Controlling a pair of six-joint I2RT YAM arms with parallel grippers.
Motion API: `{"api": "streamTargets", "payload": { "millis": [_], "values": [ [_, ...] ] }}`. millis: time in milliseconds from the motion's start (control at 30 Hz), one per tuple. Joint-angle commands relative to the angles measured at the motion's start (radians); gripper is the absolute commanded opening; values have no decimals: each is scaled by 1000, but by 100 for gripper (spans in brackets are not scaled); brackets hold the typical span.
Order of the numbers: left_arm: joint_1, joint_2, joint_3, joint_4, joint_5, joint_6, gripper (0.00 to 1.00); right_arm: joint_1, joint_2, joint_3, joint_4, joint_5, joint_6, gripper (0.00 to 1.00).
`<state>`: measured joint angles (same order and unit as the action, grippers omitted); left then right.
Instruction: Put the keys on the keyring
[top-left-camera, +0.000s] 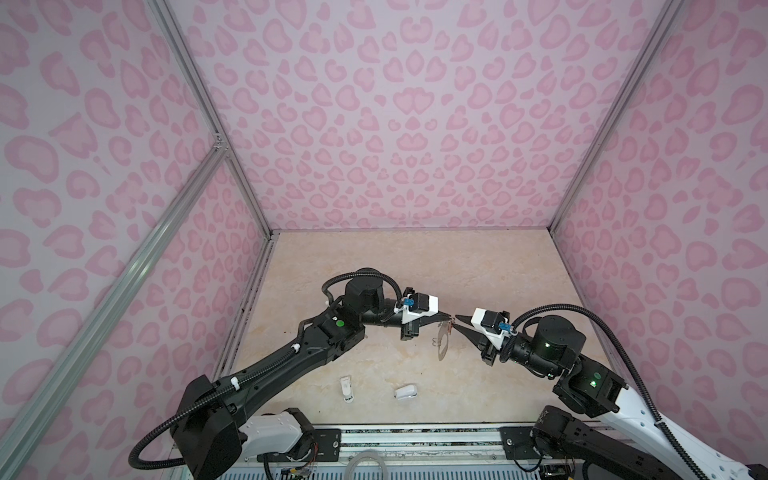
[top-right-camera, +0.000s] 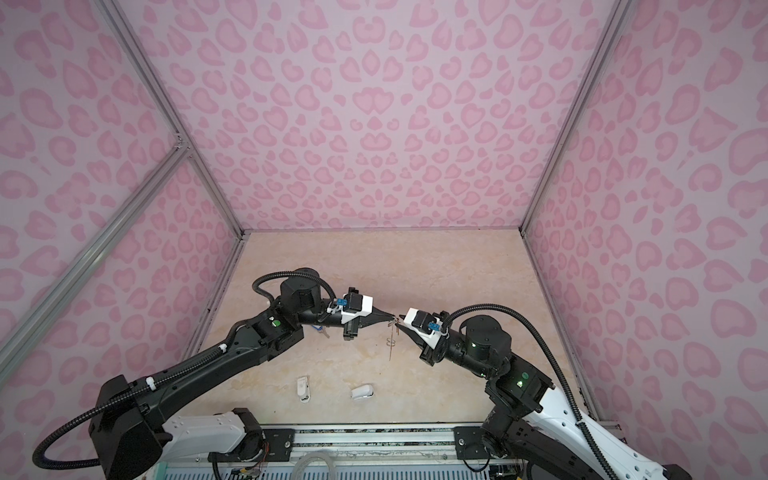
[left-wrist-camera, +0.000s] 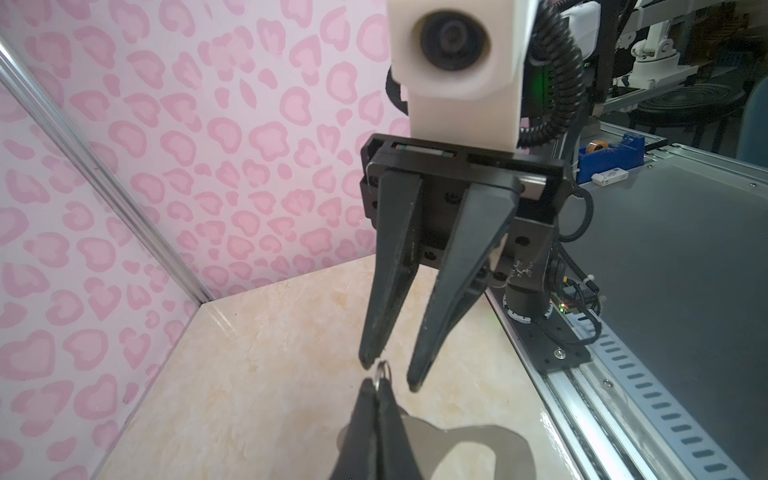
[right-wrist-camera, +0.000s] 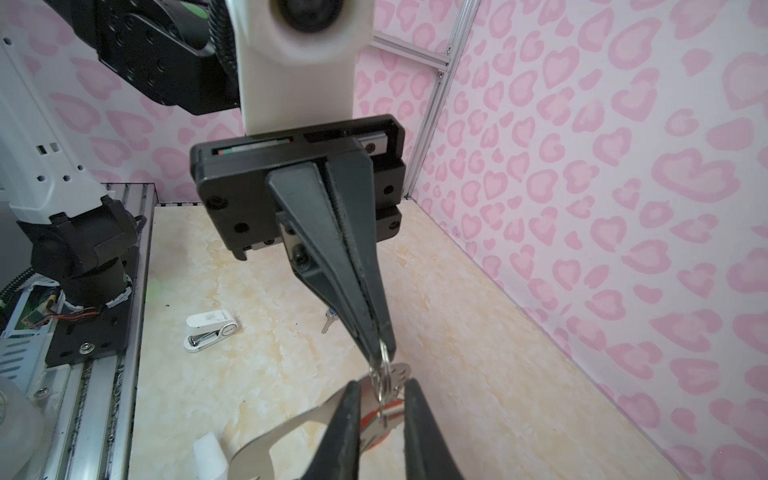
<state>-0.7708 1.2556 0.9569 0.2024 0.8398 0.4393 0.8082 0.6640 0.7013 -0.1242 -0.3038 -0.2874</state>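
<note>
- The blue key (right-wrist-camera: 328, 322) lies flat on the table (top-left-camera: 374, 266), under the left arm and well apart from both grippers.
- Two white objects (top-left-camera: 347, 388) (top-left-camera: 406, 392) lie near the table's front edge.
- The left gripper (right-wrist-camera: 379, 343) is closed tight, its tips pinching a wire ring (right-wrist-camera: 385, 358) at the keyring's edge.
- The keyring (top-left-camera: 444, 347) hangs from that ring, lifted clear of the table, between the two grippers; a top view shows it almost edge-on (top-right-camera: 391, 343).
- The orange key (right-wrist-camera: 376, 432) sits just below the pinched ring, against the keyring; whether it is threaded on cannot be told.
- The right gripper (left-wrist-camera: 391, 375) faces the left one tip to tip, jaws a little apart. One tip is just beside the ring, and the orange key sits in the gap between its fingers (right-wrist-camera: 419, 419); no grip on it is visible.
</note>
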Motion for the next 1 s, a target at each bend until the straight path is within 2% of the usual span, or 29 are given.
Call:
{"api": "streamTargets", "payload": {
  "millis": [0, 500, 567, 633, 700, 967],
  "values": [
    [1, -16, -4, 5, 31, 7, 3, -1, 8, -2, 26, -26, 28, 17],
    [1, -23, 6, -79, 29, 52, 5, 0, 29, -2, 39, -56, 53, 1],
    [1, -22, 15, -117, -2, 75, 11, 0, 35, 8, 24, -50, 52, 0],
    [-2, -21, 38, -186, -63, 111, 26, 0, 38, 13, 15, -39, 58, 0],
    [-6, -32, 56, -244, -132, 152, 35, -1, 46, 31, -15, -27, 63, 0],
    [-55, -59, 133, -465, -314, 345, 35, -1, 84, 93, -141, -6, 66, 0]
  ]
}}
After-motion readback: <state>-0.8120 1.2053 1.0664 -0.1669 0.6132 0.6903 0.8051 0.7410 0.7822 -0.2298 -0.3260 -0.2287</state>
